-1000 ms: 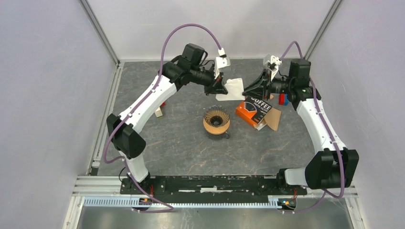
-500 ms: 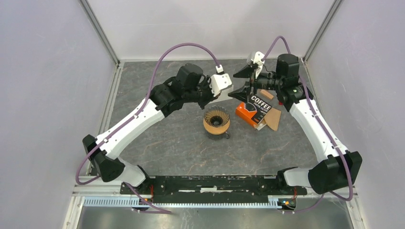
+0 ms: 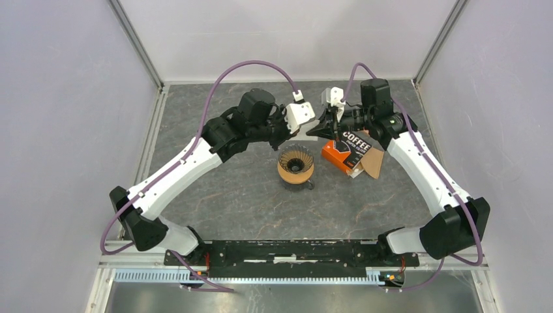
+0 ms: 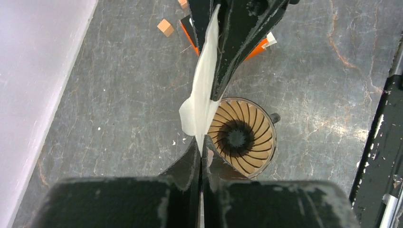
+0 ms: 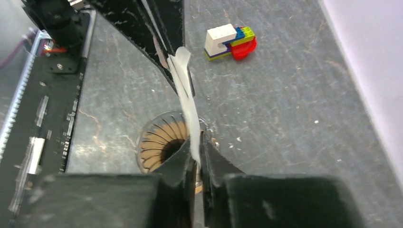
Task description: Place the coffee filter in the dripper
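Note:
The coffee filter (image 4: 202, 95), a flat white paper cone, hangs in the air between both grippers, just above and behind the dripper (image 3: 295, 166). My left gripper (image 4: 200, 140) is shut on its near edge. My right gripper (image 5: 196, 142) faces it from the other side, its jaws drawn close onto the filter's (image 5: 185, 95) opposite edge. The dripper (image 4: 242, 137) is a ribbed see-through funnel standing upright over a tan disc, with nothing inside it. In the top view the two grippers meet tip to tip, and the filter is almost hidden between them.
An orange box printed COFFEE (image 3: 349, 150) lies right of the dripper, its brown flap (image 3: 373, 162) open. A small cluster of toy bricks (image 5: 230, 42) sits beyond the grippers. A little wooden block (image 4: 165, 27) rests on the grey mat.
The left arm kept hold of the filter and moved slightly left. The right arm moved left to meet it, opened wide, then closed round the filter's other edge.

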`<state>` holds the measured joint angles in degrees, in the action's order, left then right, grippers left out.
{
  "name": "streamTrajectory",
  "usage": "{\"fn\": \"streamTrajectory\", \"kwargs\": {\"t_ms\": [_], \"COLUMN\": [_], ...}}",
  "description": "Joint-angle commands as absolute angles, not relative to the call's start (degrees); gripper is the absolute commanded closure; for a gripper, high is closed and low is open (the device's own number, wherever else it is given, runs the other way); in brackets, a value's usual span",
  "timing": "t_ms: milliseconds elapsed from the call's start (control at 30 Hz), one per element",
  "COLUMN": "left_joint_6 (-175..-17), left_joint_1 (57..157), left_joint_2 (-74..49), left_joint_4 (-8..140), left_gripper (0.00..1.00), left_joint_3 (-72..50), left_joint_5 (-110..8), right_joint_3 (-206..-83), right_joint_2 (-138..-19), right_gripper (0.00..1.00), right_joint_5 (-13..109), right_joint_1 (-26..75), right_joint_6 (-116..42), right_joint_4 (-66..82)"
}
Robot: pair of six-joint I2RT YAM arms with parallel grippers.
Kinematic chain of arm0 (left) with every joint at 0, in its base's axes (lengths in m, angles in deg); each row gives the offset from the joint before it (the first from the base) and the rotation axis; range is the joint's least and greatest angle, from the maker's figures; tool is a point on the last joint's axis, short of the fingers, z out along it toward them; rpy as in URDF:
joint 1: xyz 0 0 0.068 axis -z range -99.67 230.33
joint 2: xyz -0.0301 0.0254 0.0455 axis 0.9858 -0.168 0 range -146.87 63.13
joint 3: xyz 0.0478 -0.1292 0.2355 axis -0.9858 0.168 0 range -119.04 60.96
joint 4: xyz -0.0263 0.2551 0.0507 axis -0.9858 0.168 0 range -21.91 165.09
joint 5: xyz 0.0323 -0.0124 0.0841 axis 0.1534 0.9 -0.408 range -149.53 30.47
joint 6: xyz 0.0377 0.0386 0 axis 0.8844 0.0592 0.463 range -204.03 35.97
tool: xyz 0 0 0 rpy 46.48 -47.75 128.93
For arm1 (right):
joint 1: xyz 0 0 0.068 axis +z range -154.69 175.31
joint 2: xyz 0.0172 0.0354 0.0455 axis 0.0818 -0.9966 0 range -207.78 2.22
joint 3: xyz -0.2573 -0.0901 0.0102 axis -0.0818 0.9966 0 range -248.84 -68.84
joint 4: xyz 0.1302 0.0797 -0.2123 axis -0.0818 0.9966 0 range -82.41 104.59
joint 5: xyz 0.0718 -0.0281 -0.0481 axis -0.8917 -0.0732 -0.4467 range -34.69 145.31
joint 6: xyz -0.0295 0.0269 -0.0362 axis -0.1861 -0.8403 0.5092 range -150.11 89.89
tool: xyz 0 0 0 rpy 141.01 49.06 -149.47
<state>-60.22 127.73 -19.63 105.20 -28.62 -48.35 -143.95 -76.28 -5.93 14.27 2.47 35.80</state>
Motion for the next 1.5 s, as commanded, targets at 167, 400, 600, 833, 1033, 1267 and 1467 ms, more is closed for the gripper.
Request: {"fn": "streamTrajectory", "kwargs": {"t_ms": [167,400,600,833,1033,1267,1467], "left_joint_6": [-57.06,-58.05,-64.61,-65.99,-65.81,-65.75,-65.53], "left_joint_1": [126.91,122.83,121.37,121.37,121.3,121.29,121.29], "left_joint_2": [-14.41,-13.32,-18.4,-20.98,-22.44,-23.01,-23.55], "left_joint_4": [107.37,112.57,112.29,112.92,112.92,112.92,112.83], "left_gripper": [0.56,0.28,0.42,0.51,0.58,0.64,0.67], "left_joint_3": [-28.21,-32.77,-35.74,-36.89,-37.19,-37.31,-37.21], "left_joint_5": [-37.09,-25.94,-19.1,-15.78,-17.61,-16.6,-18.08], "right_joint_3": [-143.71,-142.65,-139.91,-138.8,-138.45,-138.36,-138.47], "right_joint_2": [-77.04,-76.77,-73.76,-72.24,-72.14,-71.61,-71.45], "right_gripper": [1.0,1.0,1.0,1.0,1.0,1.0,1.0], "right_joint_5": [-8.51,-7.03,-7.3,-7.46,-7.52,-7.16,-7.46], "right_joint_1": [14.34,16.02,16.44,16.49,16.47,16.47,16.49], "right_joint_6": [14.76,26.78,26.21,24.2,24.21,23.75,23.41], "right_joint_4": [43.38,53.31,51.71,49.48,49.38,49.04,48.79]}}
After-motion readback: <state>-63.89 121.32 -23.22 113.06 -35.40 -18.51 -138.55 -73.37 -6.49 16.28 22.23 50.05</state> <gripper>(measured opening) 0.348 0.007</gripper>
